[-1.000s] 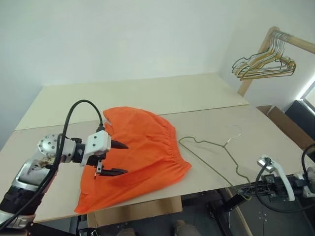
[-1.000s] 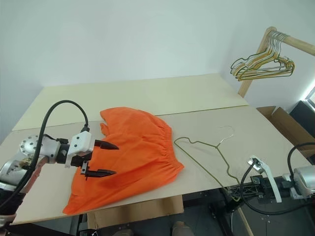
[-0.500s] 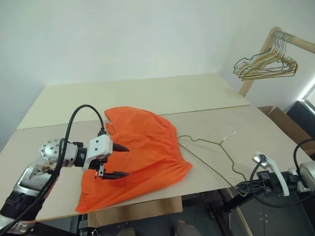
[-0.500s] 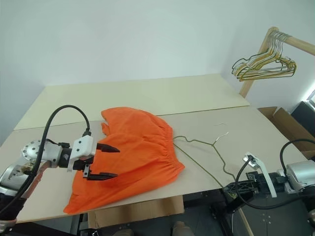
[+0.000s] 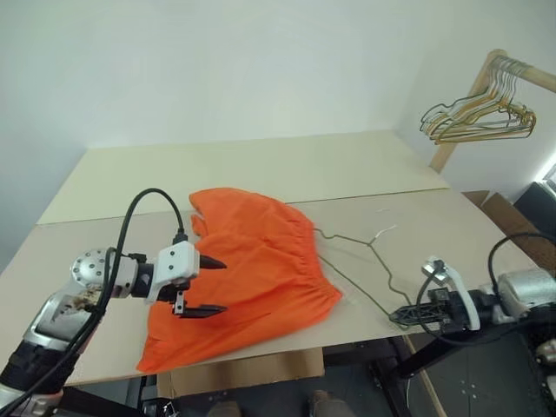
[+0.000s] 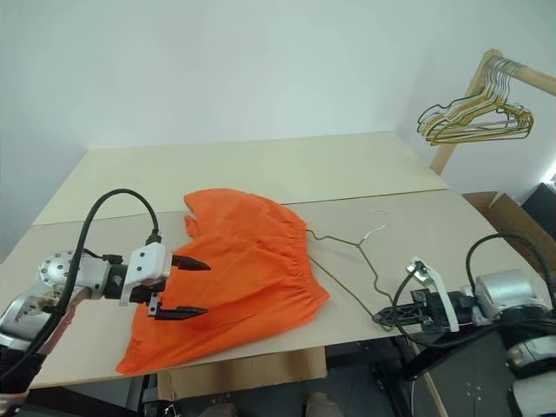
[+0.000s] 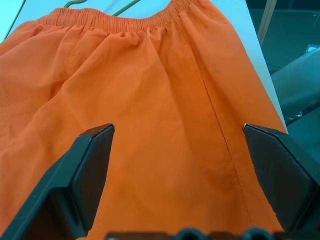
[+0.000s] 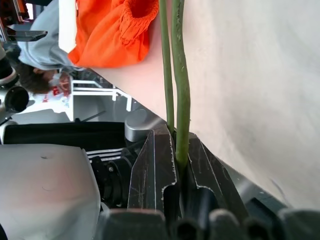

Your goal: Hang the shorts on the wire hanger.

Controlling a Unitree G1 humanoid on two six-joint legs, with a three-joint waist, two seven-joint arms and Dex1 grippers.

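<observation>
Watching: right claw (image 6: 387,317) is clamped on the wire hanger (image 6: 347,246) at its end corner, right at the counter (image 6: 261,169) front edge; the wrist view shows two strands of wire pinched between the jaws.
Left claw: left claw (image 6: 187,287) is spread wide, holding nothing, hovering over the leg end of the shorts (image 6: 248,261).
Shorts: flat on the counter, gathered waistband facing the hanger, leg hems toward the left arm.
Hanger: lies flat, hook pointing away from the robot, free corner of the triangle already past the waistband edge; can't tell if it is in or under the shorts.
Step, my read: bringing the hanger into the shorts, with the free claw ready to hold or lift the cloth.
Do it well: keep the wire low and level, so the free corner goes into a leg or waist opening rather than skating over the top.
Left claw job: pinch one layer only at the opening and lift it to make a gap; grabbing both layers shuts the opening.
Grip risk: thin wire held at one corner can twist in the jaws; move slowly and don't lever against the counter.
Fabric risk: loose cloth will bunch and slide if pushed; pin it before feeding.
Rack: bunch of spare hangers (image 6: 473,117) on the rail stays out of it.
</observation>
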